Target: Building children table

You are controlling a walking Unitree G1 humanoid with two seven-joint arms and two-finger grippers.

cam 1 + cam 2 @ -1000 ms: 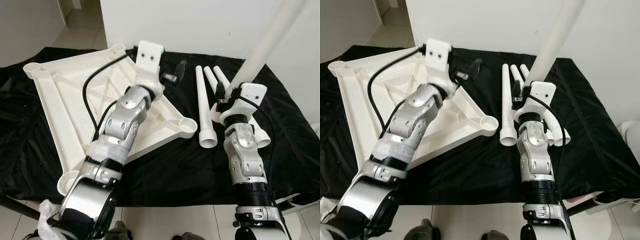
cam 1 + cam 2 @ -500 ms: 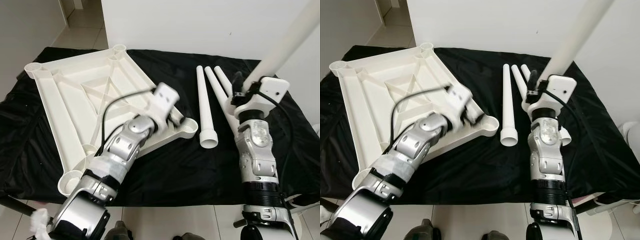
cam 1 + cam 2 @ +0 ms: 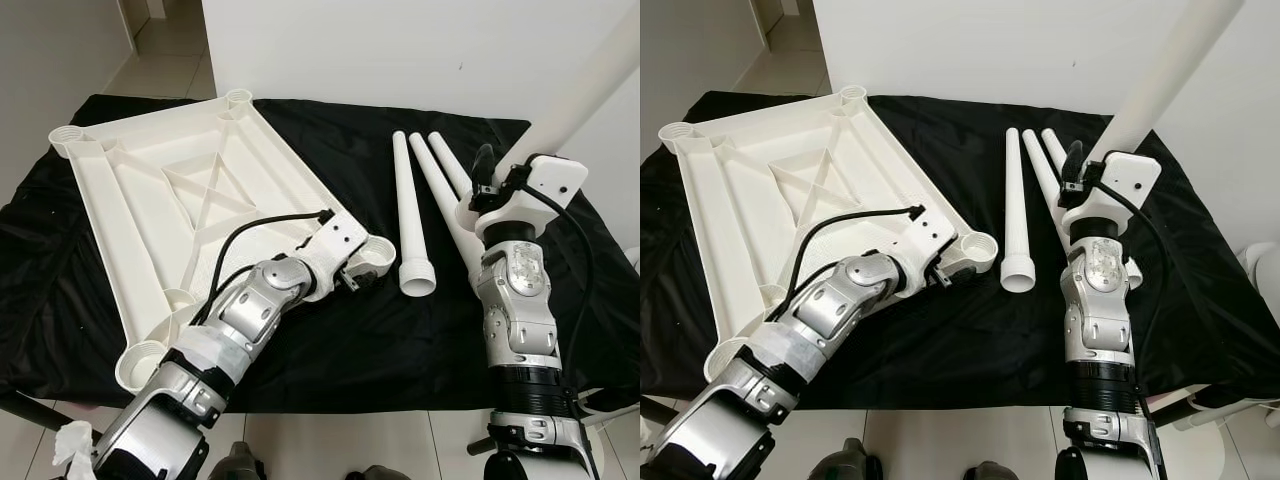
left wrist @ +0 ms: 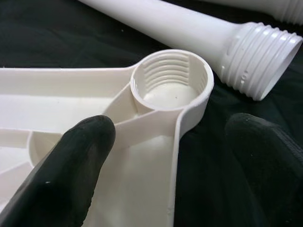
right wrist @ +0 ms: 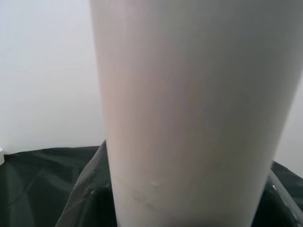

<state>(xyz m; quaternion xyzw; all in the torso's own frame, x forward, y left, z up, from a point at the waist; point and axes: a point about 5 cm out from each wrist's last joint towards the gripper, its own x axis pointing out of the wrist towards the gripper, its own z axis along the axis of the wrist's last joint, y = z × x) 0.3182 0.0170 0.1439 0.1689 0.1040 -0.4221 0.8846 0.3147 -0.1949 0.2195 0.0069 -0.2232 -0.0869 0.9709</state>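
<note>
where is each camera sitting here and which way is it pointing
Left eye view: on the head, looking forward and down at the upturned white tabletop on black cloth; both silver arms show.
Right eye view: the other eye of the pair, same scene, with the raised leg in the right gripper.
Left wrist view: on the left wrist, along its fingers toward the threaded corner socket.
Right wrist view: on the right wrist, up against the held leg.
Shared: the corner socket and the lying leg beside it.
</note>
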